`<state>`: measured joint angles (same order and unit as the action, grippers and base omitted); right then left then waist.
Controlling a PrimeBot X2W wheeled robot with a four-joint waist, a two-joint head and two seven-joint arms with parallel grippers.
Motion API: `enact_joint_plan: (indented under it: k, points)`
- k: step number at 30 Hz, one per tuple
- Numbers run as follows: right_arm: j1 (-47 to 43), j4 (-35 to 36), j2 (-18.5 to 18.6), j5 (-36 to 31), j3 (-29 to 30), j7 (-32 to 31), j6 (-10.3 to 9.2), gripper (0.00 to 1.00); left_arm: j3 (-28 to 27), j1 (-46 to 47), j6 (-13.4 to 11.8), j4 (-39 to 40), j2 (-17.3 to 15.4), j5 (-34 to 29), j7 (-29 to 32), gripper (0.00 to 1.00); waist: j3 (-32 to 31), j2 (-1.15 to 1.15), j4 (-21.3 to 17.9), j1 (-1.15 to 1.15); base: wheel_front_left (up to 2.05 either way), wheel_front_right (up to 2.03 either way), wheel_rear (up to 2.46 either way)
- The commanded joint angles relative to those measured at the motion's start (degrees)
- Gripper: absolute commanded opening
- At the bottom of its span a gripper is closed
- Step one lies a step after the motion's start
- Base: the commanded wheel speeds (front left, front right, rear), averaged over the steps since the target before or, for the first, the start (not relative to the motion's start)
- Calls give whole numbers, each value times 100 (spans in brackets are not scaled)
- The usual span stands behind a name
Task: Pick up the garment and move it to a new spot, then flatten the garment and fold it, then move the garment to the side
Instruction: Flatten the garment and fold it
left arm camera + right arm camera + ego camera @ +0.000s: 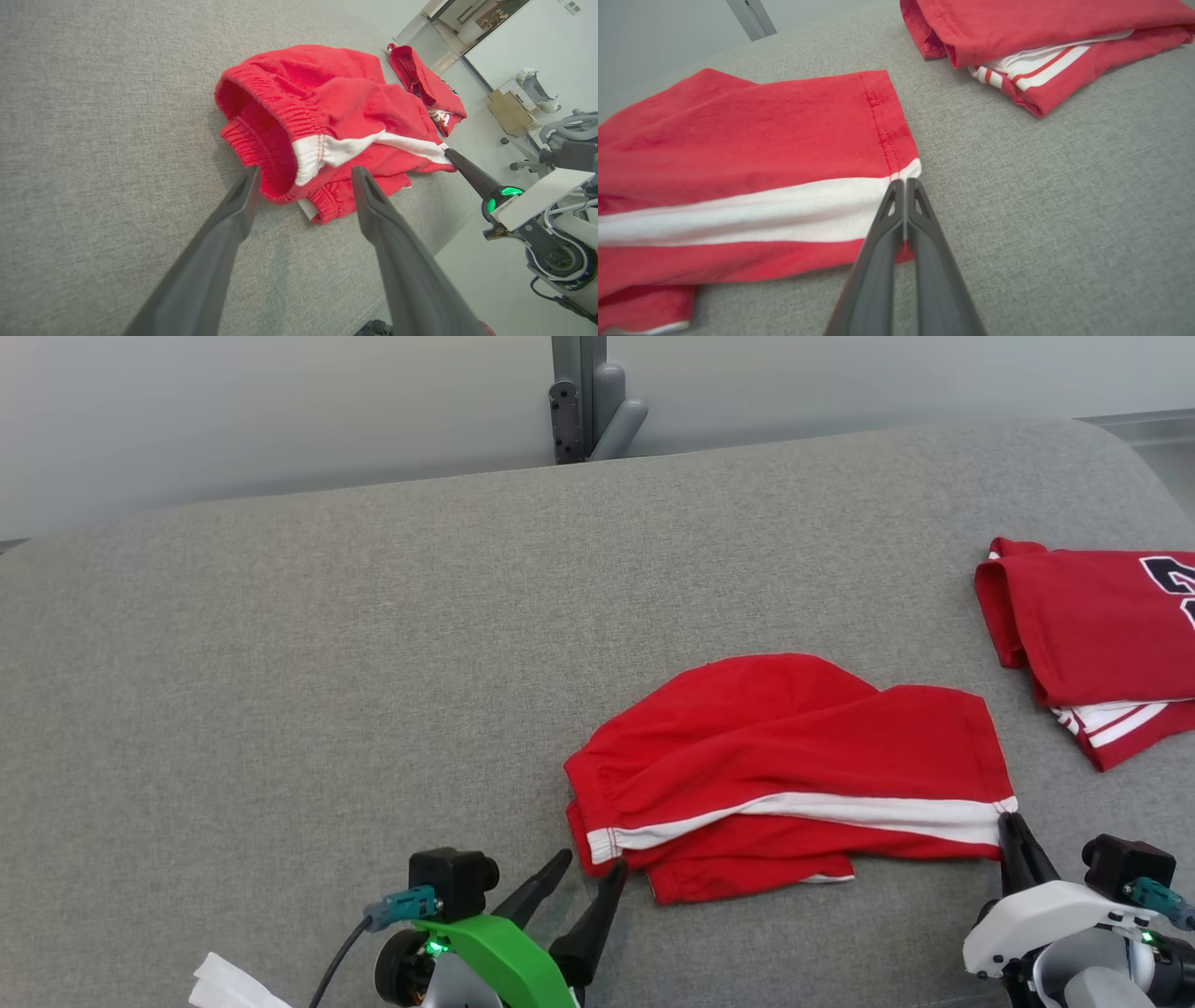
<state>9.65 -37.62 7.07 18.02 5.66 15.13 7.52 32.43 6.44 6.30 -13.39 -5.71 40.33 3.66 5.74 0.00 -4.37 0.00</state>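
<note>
The garment (pixel 794 756) is a pair of red shorts with a white side stripe, lying rumpled on the grey padded surface (pixel 280 663). My left gripper (pixel 591 861) stands open just short of the elastic waistband; in the left wrist view its fingers straddle the waistband's opening (pixel 306 170) without touching the garment (pixel 327 102). My right gripper (pixel 1008 819) is shut at the leg's hem corner. In the right wrist view its tips (pixel 903 181) pinch the hem of the garment (pixel 761 126) where the white stripe ends. The right gripper's tip (pixel 451 154) also appears in the left wrist view.
A folded red jersey (pixel 1092 625) with white trim lies at the right edge of the surface, close behind the right gripper (pixel 1041 28). A grey post (pixel 583 397) stands behind the far edge. Something white (pixel 229 985) lies at the lower left. Bare grey surface stretches left.
</note>
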Motion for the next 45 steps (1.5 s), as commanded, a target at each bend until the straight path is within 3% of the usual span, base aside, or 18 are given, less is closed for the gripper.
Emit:
enact_joint_plan:
  k: [1,2,3,4,5,6,17,25,29,30,37,45]
  points:
    - [13,31,37,11,0,4,-6,0,-19,-29,8,-9,-40,84,66,100,9,0,19,0,0,0,0]
    - [13,40,43,8,-12,4,-6,0,-30,-18,6,-19,-22,162,119,76,15,0,29,0,0,0,0]
    - [18,41,45,6,-33,4,-6,0,-41,16,17,-11,2,205,144,46,20,0,36,0,0,0,0]
    - [28,42,50,0,-56,4,-6,0,-61,68,24,-19,10,240,156,33,22,0,40,0,0,0,0]
    - [38,45,60,-4,-72,4,-6,0,-51,111,29,-49,0,266,195,7,23,0,43,0,0,0,0]
    - [54,45,71,-2,-85,4,-6,0,-54,147,30,-71,-4,299,209,0,24,0,45,0,0,0,0]
    - [62,97,155,85,-216,4,-6,0,136,291,88,-303,82,589,208,0,-116,0,-5,0,0,0,0]
    - [312,823,506,570,-398,4,-6,0,29,581,121,234,-161,958,-150,0,-295,0,42,0,0,0,0]
    - [826,1635,1090,1417,-718,-360,-6,0,-142,1292,124,740,-412,1600,228,0,-469,0,73,0,0,0,0]
    - [826,1635,1090,1417,-718,-360,-6,0,-142,1292,124,740,-412,1600,228,0,-469,0,73,0,0,0,0]
    - [1768,2786,1897,2509,-889,-1476,-4,0,-524,2611,125,1272,-768,2264,1119,0,-637,0,19,0,0,0,0]
    - [2699,3347,2405,3250,-666,-2678,-4,0,-827,3827,-197,1471,-905,2792,2043,0,-571,0,10,0,0,0,0]
